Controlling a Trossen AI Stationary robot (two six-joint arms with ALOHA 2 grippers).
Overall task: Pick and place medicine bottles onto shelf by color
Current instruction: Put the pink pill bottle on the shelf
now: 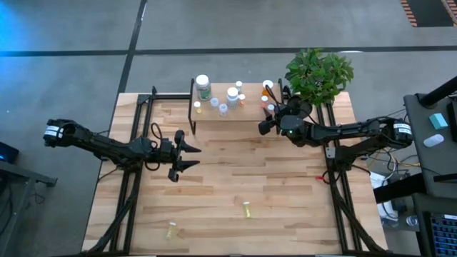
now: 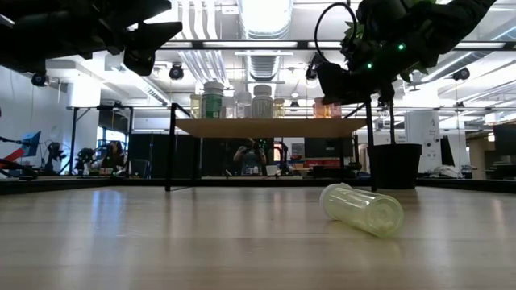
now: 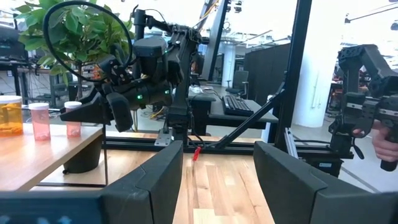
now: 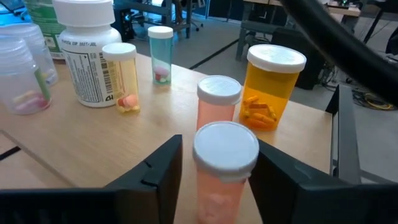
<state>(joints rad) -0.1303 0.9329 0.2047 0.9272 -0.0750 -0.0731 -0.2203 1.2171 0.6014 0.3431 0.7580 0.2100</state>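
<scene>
My overhead camera looks straight down on the counter (image 1: 235, 171); my low one looks level across it; both wrist cameras, close in, share the shelf (image 4: 112, 134).

Evenly and softly lit from overhead in the high view, with only faint shadows on the tabletop (image 1: 235, 178). Strongly backlit in the low view by a blown-out ceiling light (image 2: 266, 12), leaving both arms as near-black silhouettes. Soft, out-of-focus wood in the foreground there. Bright glare behind the plant (image 3: 74, 37) in the left wrist view. Blurred near fingers (image 4: 155, 174) in the right wrist view, sharper bottles beyond.
</scene>
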